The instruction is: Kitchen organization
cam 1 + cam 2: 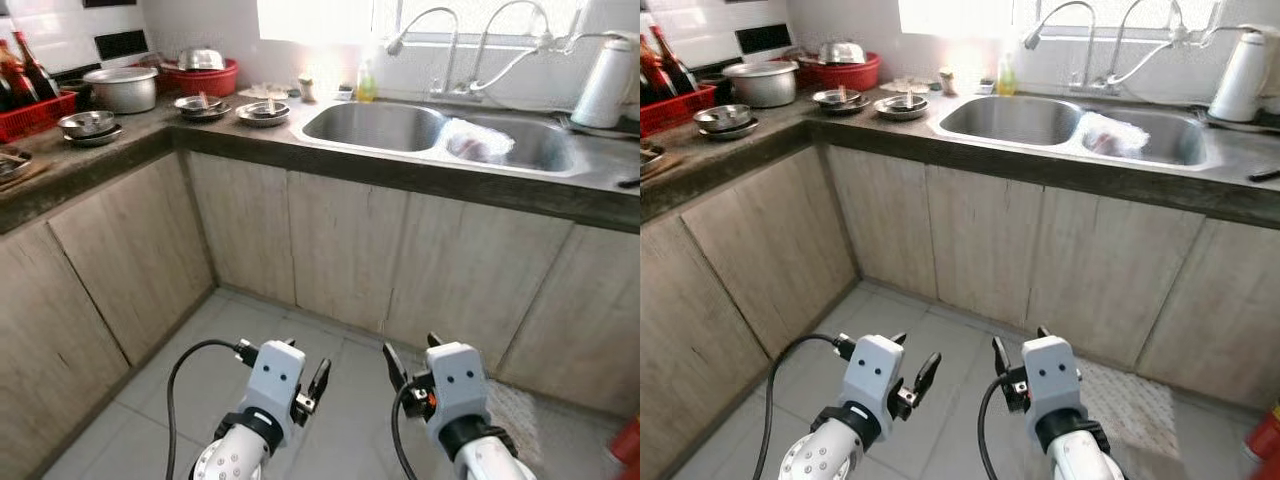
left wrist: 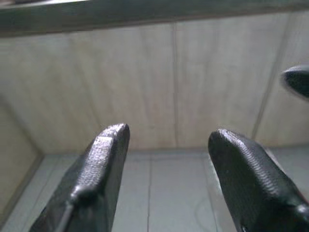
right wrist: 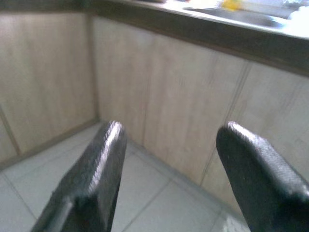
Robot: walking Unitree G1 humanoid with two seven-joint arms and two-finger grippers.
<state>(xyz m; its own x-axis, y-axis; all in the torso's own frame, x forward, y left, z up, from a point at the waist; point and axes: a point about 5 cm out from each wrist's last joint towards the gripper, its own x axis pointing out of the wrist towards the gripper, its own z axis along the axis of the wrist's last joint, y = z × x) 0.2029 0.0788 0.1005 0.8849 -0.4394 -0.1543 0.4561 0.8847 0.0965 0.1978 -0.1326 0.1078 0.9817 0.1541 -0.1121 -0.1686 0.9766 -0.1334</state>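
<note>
My left gripper (image 1: 300, 360) and right gripper (image 1: 412, 352) are held at about counter height over the tiled floor, well short of the L-shaped counter (image 1: 400, 172), and both are open and empty. On the counter stand stacked steel bowls (image 1: 88, 124), two more steel dishes (image 1: 200, 105) (image 1: 264, 110), a grey pot (image 1: 122, 88) and a red basin (image 1: 205, 75) holding a steel bowl. A double sink (image 1: 375, 125) has a crumpled plastic bag (image 1: 478, 140) in its right basin. In the wrist views the left gripper (image 2: 169, 135) and right gripper (image 3: 172, 128) face the cabinet doors.
A red crate (image 1: 30, 112) with dark bottles stands at the far left. A yellow soap bottle (image 1: 367, 82), taps (image 1: 450, 45) and a white jug (image 1: 606, 82) line the back of the sink. Closed wooden cabinet doors (image 1: 340, 260) run below. A floor mat (image 1: 515, 410) lies at right.
</note>
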